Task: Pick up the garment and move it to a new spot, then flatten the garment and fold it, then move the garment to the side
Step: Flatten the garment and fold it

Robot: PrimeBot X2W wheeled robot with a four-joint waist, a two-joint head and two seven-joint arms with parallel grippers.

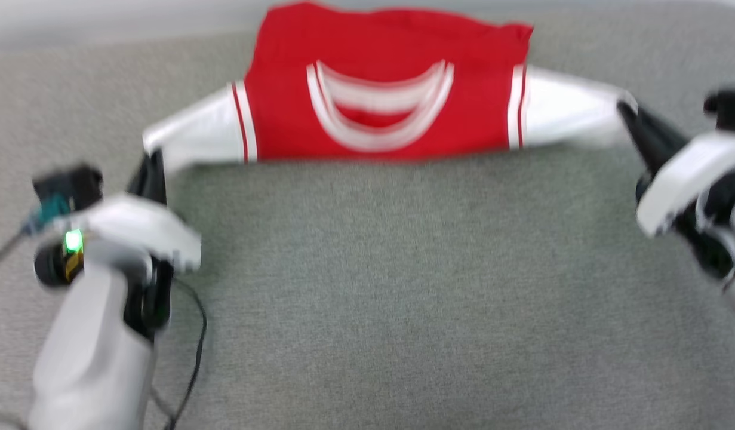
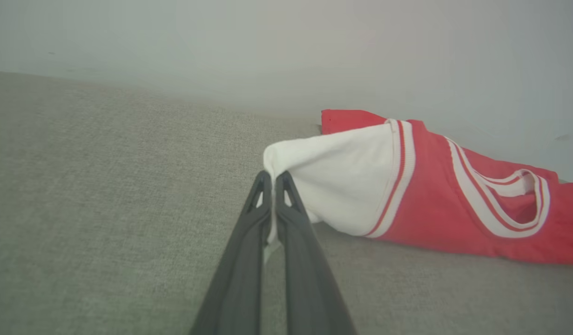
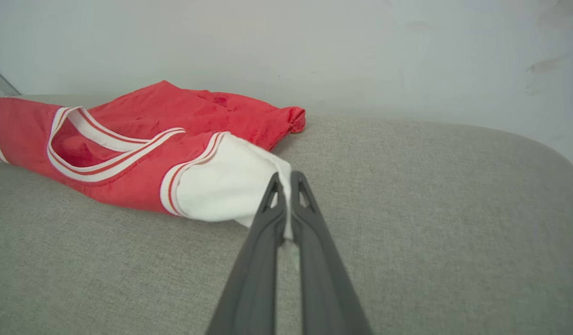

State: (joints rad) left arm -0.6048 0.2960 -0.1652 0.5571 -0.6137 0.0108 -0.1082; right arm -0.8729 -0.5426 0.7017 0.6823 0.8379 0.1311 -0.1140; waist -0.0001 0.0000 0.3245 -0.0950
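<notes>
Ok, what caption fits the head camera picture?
Left gripper and right gripper each pinch a white sleeve of the red jersey T-shirt on grey fabric.

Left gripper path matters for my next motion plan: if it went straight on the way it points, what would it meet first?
The left gripper, shut on the white sleeve of the garment, would meet that sleeve first; beyond it probably the cushion, though depth is unclear.
</notes>
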